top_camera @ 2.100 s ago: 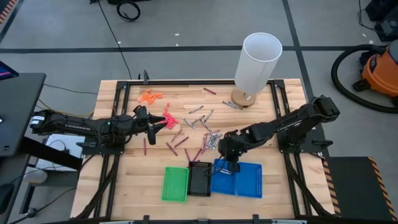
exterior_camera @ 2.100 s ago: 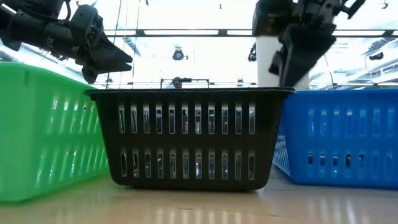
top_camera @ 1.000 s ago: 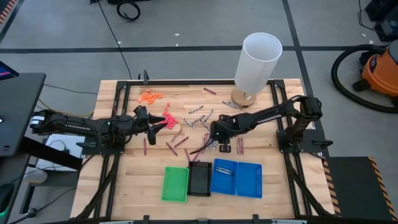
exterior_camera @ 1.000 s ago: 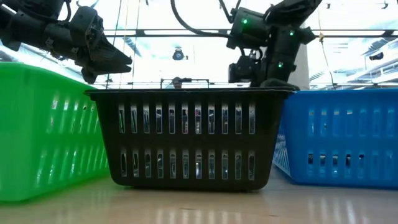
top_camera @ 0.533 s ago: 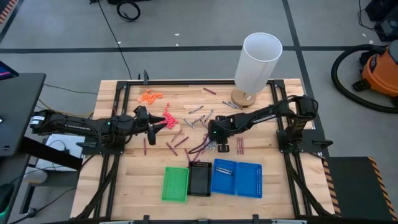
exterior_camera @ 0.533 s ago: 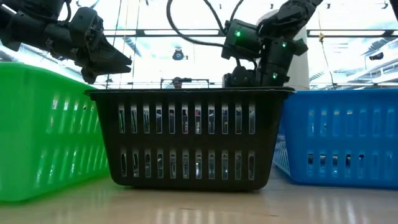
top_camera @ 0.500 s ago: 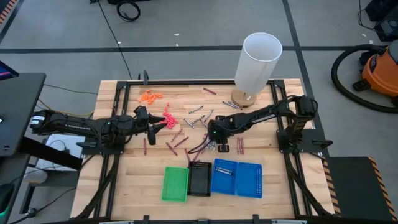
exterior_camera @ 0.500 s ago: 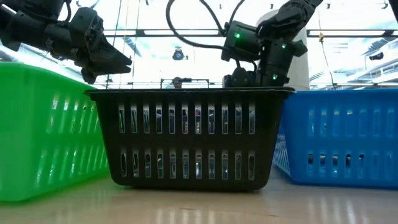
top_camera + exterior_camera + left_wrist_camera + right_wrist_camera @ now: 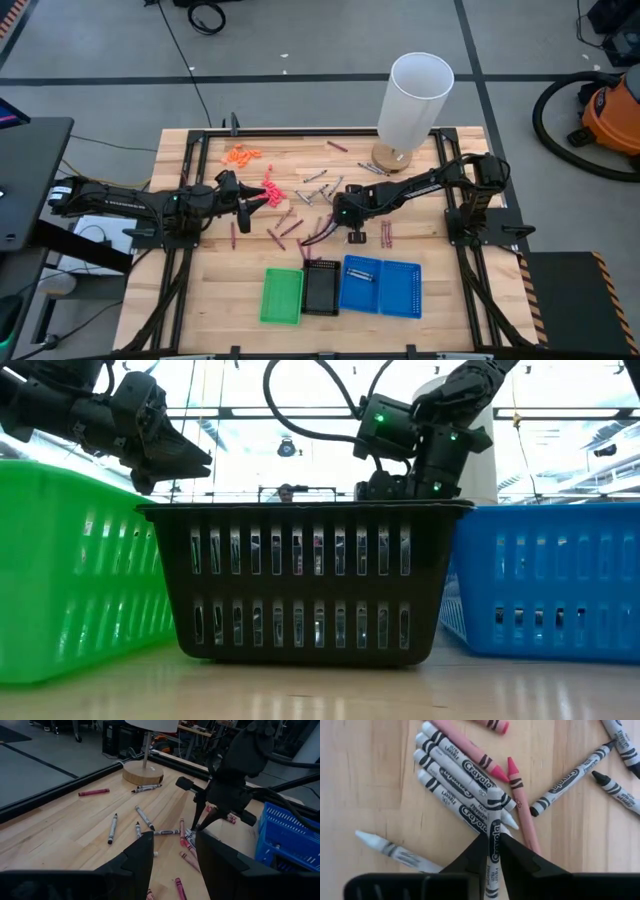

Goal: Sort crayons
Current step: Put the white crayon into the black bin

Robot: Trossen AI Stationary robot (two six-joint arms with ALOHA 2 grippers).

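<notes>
Right claw (image 9: 492, 851) down over crayon pile mid-worktop, pinching grey crayon (image 9: 493, 837). Left claw (image 9: 173, 851) hovering apart, fingers spread, empty.

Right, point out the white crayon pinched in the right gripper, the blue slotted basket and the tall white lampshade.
white crayon (image 9: 495, 837): right wrist view, on its printed paper wrapper just above the fingertips.
blue slotted basket (image 9: 404, 294): high view, on its bare floor.
tall white lampshade (image 9: 414, 105): high view, on its outer side wall.
</notes>
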